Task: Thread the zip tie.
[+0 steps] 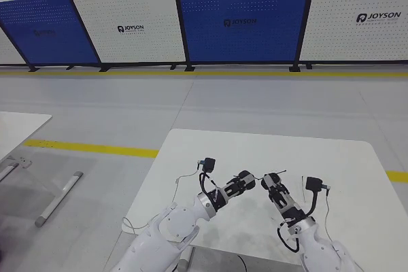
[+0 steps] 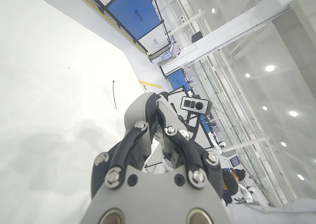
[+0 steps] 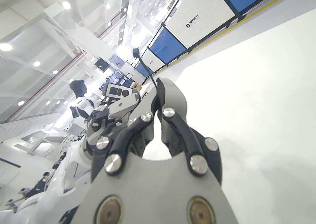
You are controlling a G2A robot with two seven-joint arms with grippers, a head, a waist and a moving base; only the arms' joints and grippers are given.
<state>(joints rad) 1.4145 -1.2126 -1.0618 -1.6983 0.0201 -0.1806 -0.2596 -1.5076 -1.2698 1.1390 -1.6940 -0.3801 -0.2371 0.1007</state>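
Note:
My right gripper (image 3: 158,84) is shut on a black zip tie (image 3: 144,67). The strap rises out from between the fingertips, and its square head (image 3: 135,52) hangs free in the air. In the top view that tie (image 1: 280,173) pokes out of the right gripper (image 1: 268,181) near the table's middle. My left gripper (image 1: 247,179) sits close beside it, tips almost meeting. The left gripper (image 2: 156,98) is shut, and I see a thin black tie between its fingers. Another black zip tie (image 2: 114,95) lies flat on the table past both grippers.
The white table (image 1: 258,146) is bare apart from the loose tie (image 1: 304,184), which lies right of the right gripper. Another white table (image 1: 13,129) stands at the far left across the floor. Blue and white panels line the back.

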